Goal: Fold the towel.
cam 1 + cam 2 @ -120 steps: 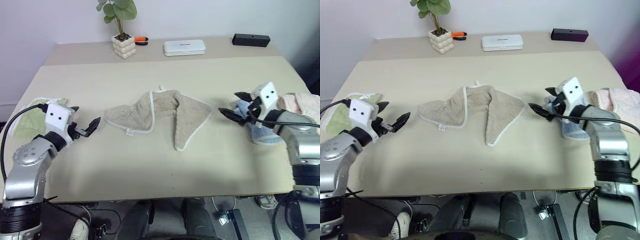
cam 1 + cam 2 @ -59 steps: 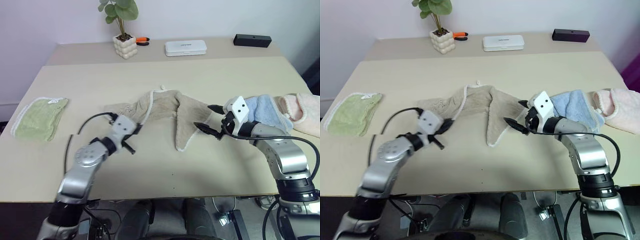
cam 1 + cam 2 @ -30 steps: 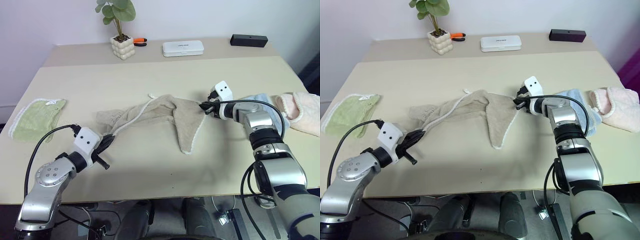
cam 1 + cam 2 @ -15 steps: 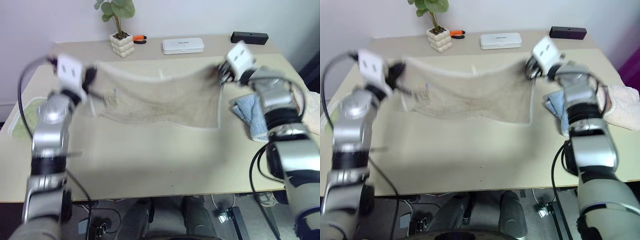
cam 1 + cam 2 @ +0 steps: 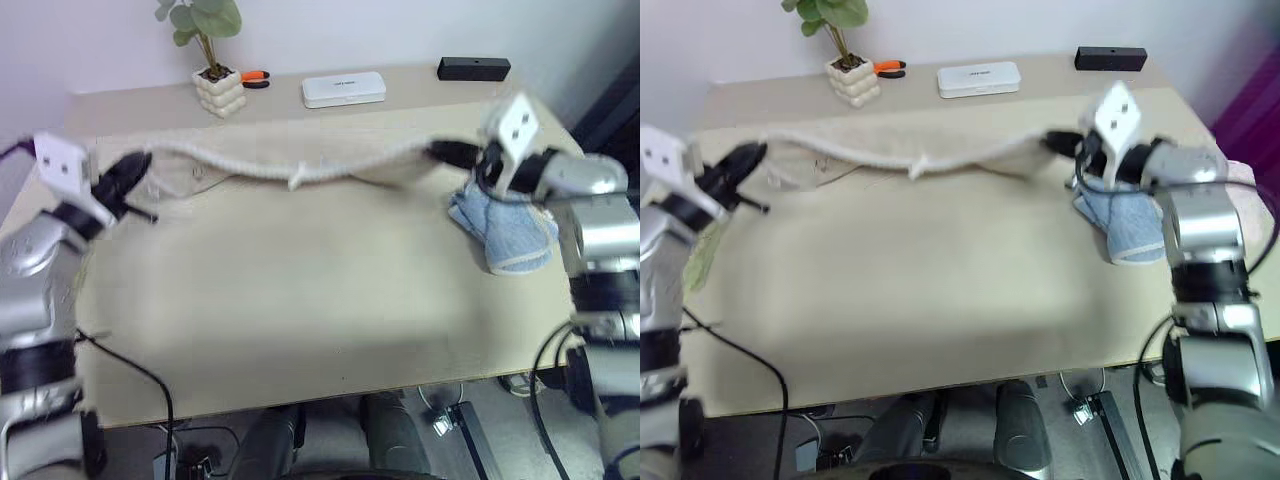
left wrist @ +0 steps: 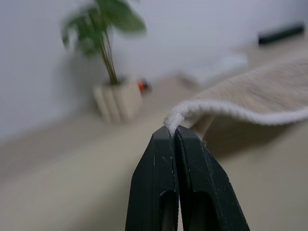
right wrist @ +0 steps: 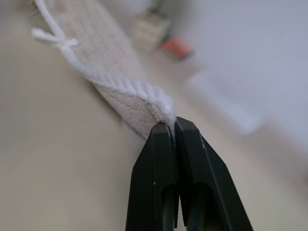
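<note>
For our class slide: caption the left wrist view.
Left claw shut on the towel corner, with a potted plant behind.

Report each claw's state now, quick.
Left claw: shut on the beige towel corner.
Right claw: shut on the opposite corner.

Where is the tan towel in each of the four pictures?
Left eye view: the towel stretches across the far part of the table, between the left hand and the right hand.
Right eye view: the same band.
Left wrist view: its white-edged corner runs out from the pinched fingertips.
Right wrist view: its other corner, likewise.
Shared landmark: the potted plant.
</note>
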{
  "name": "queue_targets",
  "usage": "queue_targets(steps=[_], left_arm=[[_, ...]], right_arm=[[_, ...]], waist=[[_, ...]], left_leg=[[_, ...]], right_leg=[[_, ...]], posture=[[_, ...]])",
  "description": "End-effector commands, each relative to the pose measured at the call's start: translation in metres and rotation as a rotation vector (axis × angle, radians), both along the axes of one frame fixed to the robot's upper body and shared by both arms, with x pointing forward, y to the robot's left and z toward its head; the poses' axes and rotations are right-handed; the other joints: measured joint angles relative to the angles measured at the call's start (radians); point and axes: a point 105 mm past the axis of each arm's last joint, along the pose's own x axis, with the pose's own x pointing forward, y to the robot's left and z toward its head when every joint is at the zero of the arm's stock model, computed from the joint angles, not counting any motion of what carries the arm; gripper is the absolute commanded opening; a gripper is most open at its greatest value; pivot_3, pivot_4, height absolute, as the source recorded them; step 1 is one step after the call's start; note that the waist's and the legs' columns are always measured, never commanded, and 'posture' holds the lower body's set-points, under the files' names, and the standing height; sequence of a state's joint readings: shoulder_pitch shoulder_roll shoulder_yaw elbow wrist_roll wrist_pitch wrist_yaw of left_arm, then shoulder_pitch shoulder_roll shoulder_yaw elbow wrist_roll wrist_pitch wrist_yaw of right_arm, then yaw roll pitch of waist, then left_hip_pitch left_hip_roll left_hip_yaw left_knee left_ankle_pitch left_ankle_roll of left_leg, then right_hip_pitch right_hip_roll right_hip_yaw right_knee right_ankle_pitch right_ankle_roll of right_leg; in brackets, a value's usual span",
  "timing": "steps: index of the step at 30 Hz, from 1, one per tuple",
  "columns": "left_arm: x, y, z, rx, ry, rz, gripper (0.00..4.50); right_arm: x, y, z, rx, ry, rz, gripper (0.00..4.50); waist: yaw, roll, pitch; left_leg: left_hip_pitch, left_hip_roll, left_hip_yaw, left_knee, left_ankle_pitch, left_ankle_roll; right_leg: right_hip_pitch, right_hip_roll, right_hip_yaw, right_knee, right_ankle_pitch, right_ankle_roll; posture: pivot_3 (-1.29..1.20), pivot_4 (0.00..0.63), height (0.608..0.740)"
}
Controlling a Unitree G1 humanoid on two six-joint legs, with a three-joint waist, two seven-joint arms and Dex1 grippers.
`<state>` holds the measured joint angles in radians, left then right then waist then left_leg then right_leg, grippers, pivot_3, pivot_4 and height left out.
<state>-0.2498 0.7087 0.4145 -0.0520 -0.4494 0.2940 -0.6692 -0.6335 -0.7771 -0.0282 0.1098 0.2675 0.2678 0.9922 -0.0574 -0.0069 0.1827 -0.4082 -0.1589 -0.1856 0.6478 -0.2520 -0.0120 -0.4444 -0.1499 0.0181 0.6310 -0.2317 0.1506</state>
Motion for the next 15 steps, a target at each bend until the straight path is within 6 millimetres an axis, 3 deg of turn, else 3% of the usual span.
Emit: queue_targets(steps=[1, 4, 10, 15], left_arm=[[-0.03, -0.007, 0.005, 0.046, 0.029, -0.064, 0.0], [-0.064, -0.007, -0.03, 0.106, 0.217, -0.115, 0.0], [-0.092, -0.001, -0.055, 0.117, 0.39, -0.147, 0.0], [-0.082, 0.007, -0.054, 0.118, 0.368, -0.114, 0.0]], right_arm=[[-0.031, 0.006, 0.002, -0.025, 0.052, 0.088, 0.02], [-0.064, 0.002, -0.024, -0.059, 0.227, 0.158, 0.02], [-0.094, -0.001, -0.036, -0.059, 0.361, 0.211, 0.02], [-0.072, -0.014, -0.031, -0.043, 0.279, 0.083, 0.02]], waist=[[0.017, 0.0, 0.0], [0.039, 0.001, 0.0], [0.071, 0.001, 0.0], [0.073, 0.001, 0.0]], left_leg=[[0.0, 0.0, 0.001, 0.001, 0.0, 0.0], [0.003, 0.0, 0.002, 0.0, -0.003, 0.005], [0.008, 0.002, 0.007, 0.001, -0.004, 0.007], [0.012, 0.002, 0.009, 0.0, -0.006, 0.009]], right_leg=[[0.0, 0.0, 0.0, 0.0, 0.001, 0.0], [0.002, 0.0, 0.001, 0.0, 0.002, 0.0], [0.007, 0.0, 0.003, -0.001, 0.002, 0.0], [0.012, -0.001, 0.003, -0.003, 0.002, 0.0]], posture=[[0.0, 0.15, 0.74], [0.0, 0.15, 0.74], [0.0, 0.15, 0.74], [0.0, 0.15, 0.74]])
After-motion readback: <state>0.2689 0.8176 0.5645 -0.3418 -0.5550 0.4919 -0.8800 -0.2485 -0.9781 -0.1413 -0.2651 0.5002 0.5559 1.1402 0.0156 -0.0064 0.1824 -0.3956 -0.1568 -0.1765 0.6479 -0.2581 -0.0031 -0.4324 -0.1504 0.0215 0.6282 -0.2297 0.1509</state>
